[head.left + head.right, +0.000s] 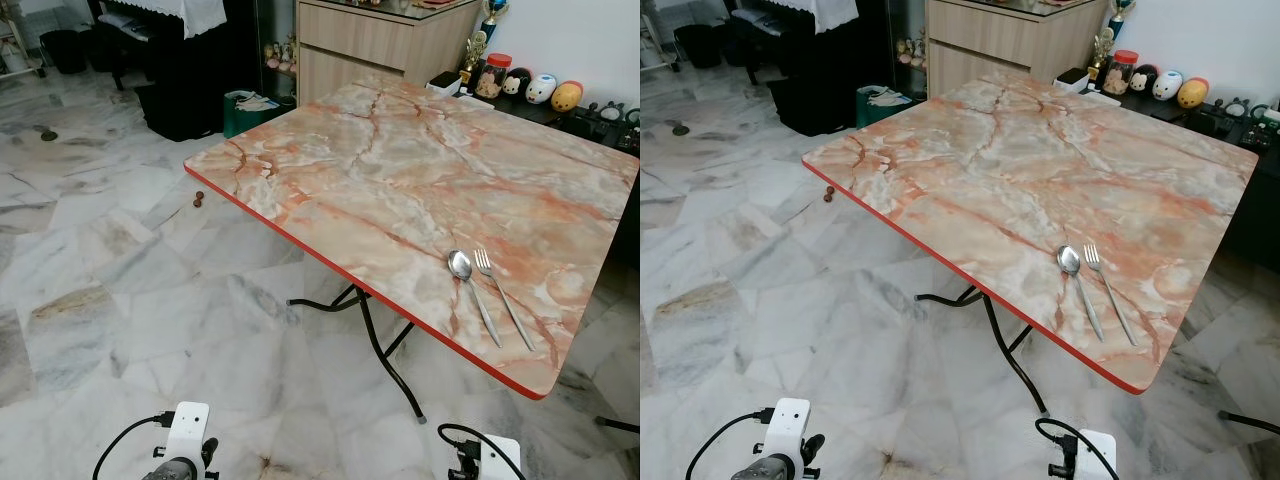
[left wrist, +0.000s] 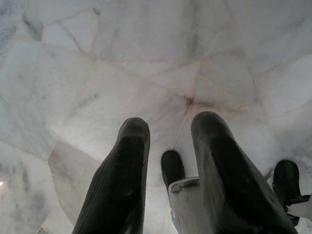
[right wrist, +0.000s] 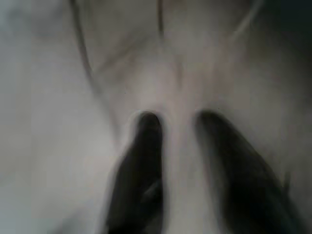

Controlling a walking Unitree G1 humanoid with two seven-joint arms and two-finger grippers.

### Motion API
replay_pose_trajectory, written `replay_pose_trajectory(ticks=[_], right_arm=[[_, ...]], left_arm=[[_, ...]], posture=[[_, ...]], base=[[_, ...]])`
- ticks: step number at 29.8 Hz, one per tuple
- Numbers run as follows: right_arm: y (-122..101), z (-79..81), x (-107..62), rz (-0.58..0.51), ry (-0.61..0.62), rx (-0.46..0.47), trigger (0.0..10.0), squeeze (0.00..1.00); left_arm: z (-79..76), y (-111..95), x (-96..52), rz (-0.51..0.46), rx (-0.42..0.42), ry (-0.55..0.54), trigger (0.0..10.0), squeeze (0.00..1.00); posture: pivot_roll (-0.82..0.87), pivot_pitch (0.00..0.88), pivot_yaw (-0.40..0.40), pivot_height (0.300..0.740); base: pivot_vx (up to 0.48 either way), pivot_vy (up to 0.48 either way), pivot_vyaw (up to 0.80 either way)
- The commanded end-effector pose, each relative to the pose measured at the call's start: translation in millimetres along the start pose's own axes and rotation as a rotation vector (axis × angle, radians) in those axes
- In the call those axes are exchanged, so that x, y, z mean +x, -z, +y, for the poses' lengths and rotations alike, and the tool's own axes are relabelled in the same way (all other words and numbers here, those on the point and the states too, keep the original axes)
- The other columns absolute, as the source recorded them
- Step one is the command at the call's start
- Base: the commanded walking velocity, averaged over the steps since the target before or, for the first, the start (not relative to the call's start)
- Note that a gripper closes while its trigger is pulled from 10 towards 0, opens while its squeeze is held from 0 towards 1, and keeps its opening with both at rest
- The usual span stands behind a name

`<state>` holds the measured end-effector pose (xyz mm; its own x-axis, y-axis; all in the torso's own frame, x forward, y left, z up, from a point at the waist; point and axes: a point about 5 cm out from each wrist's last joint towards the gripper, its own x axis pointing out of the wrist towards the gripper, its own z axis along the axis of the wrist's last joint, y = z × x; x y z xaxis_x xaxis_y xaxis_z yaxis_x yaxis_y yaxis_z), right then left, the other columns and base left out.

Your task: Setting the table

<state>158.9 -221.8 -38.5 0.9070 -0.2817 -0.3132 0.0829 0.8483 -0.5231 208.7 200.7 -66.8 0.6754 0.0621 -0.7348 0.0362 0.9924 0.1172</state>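
Marble-patterned table point(image 1: 400, 170) with spoon point(image 1: 470, 290) and fork point(image 1: 500, 295) laid side by side near its front right corner. Left gripper point(image 2: 168, 131) and right gripper point(image 3: 178, 126) are held low over the floor point(image 1: 120, 300), fingers apart.

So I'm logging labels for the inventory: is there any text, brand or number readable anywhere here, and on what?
None can be read.
Red-lidded jar: its label is too small to read.
Trophy: any plaque is too small to read.
Spoon and fork: no marking visible.
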Motion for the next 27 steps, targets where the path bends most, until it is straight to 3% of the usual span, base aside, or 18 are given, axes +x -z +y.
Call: replay_pose_trajectory(ticks=[1,5,7,8,9,10,11,12,13,14,15,18,19,20,21,23,26,27], right_arm=[[-69.0,-18.5,2.5,-0.296,0.101,-0.116,10.0,0.00],[-67.4,4.1,5.6,-0.267,0.072,-0.084,10.0,0.00],[-73.9,45.9,7.6,-0.229,0.048,-0.059,10.0,0.00],[-88.6,103.5,4.8,-0.174,0.017,-0.049,10.0,0.00],[-109.1,146.3,-4.9,-0.118,-0.042,-0.052,10.0,0.00],[-109.1,146.3,-4.9,-0.118,-0.042,-0.052,10.0,0.00],[-124.8,172.1,-16.6,-0.097,-0.088,-0.079,10.0,0.00],[-137.5,190.3,-31.8,-0.074,-0.158,0.005,10.0,0.00],[-128.9,171.5,-25.9,-0.076,-0.134,0.145,10.0,0.00],[-121.9,137.9,-24.1,-0.144,-0.065,0.258,10.0,0.00],[-127.6,138.5,-26.3,-0.156,-0.057,0.262,10.0,0.00],[-157.1,169.2,-35.7,-0.145,-0.087,0.267,10.0,0.00],[-168.5,110.3,-20.6,-0.213,-0.001,0.396,10.0,0.00],[-168.8,82.3,-19.7,-0.254,0.024,0.427,10.0,0.00],[-173.4,69.0,-17.8,-0.293,0.058,0.444,10.0,0.00],[-207.4,87.6,-20.1,-0.306,0.076,0.470,10.0,0.00],[-232.9,102.3,-23.3,-0.306,0.091,0.488,10.0,0.00],[-213.1,59.1,-17.7,-0.295,0.114,0.549,10.0,0.00]], left_arm=[[0.0,5.3,-0.9,0.021,0.019,-0.001,10.0,0.00],[-0.2,5.3,-0.9,0.021,0.018,-0.001,10.0,0.00],[-0.1,5.2,-0.9,0.020,0.017,-0.001,10.0,0.00],[0.0,5.3,-1.0,0.021,0.016,-0.002,10.0,0.00],[0.2,5.4,-1.0,0.021,0.016,-0.002,10.0,0.00],[0.2,5.4,-1.0,0.021,0.016,-0.002,10.0,0.00],[0.3,5.5,-1.0,0.022,0.016,-0.002,10.0,0.00],[0.5,5.6,-1.0,0.022,0.017,-0.002,10.0,0.00],[0.6,5.6,-1.0,0.023,0.018,-0.002,10.0,0.00],[1.0,5.6,-1.1,0.023,0.017,-0.003,10.0,0.00],[1.2,5.6,-1.1,0.023,0.017,-0.004,10.0,0.00],[1.4,5.6,-1.1,0.023,0.018,-0.004,10.0,0.00],[1.8,5.7,-1.1,0.023,0.018,-0.005,10.0,0.00],[1.9,5.7,-1.1,0.023,0.019,-0.005,10.0,0.00],[1.9,5.7,-1.1,0.023,0.018,-0.005,10.0,0.00],[1.8,5.8,-1.1,0.023,0.017,-0.005,10.0,0.00],[1.8,6.0,-1.2,0.023,0.016,-0.005,10.0,0.00],[2.0,6.5,-1.3,0.025,0.015,-0.005,10.0,0.00]], posture=[[0.01,0.000,-0.057,0.740],[0.01,0.000,-0.059,0.740],[0.01,0.000,-0.059,0.740],[0.01,0.000,-0.059,0.740],[0.01,0.000,-0.058,0.740],[0.01,0.000,-0.058,0.740],[0.01,0.000,-0.058,0.740],[0.01,0.000,-0.057,0.740],[0.01,0.000,-0.057,0.740],[0.01,0.000,-0.056,0.740],[0.01,0.000,-0.056,0.740],[0.01,0.000,-0.054,0.740],[0.01,0.000,-0.055,0.740],[0.01,0.000,-0.055,0.740],[0.01,0.000,-0.054,0.740],[0.02,0.000,-0.055,0.740],[0.02,0.000,-0.055,0.740],[0.02,0.000,-0.055,0.740]], base=[[0.000,0.000,0.00],[0.000,0.000,0.00],[0.000,0.000,0.00],[0.000,0.000,0.00],[0.000,0.000,0.00],[0.000,0.000,0.00],[0.000,0.000,0.00],[0.000,0.000,0.00],[0.000,0.000,0.00],[0.000,0.000,0.00],[0.000,0.000,0.00],[0.000,0.000,0.00],[0.000,0.000,0.00],[0.000,0.000,0.00],[0.000,0.000,0.00],[0.000,0.000,0.00],[0.000,0.000,0.00],[0.000,0.000,0.00]])
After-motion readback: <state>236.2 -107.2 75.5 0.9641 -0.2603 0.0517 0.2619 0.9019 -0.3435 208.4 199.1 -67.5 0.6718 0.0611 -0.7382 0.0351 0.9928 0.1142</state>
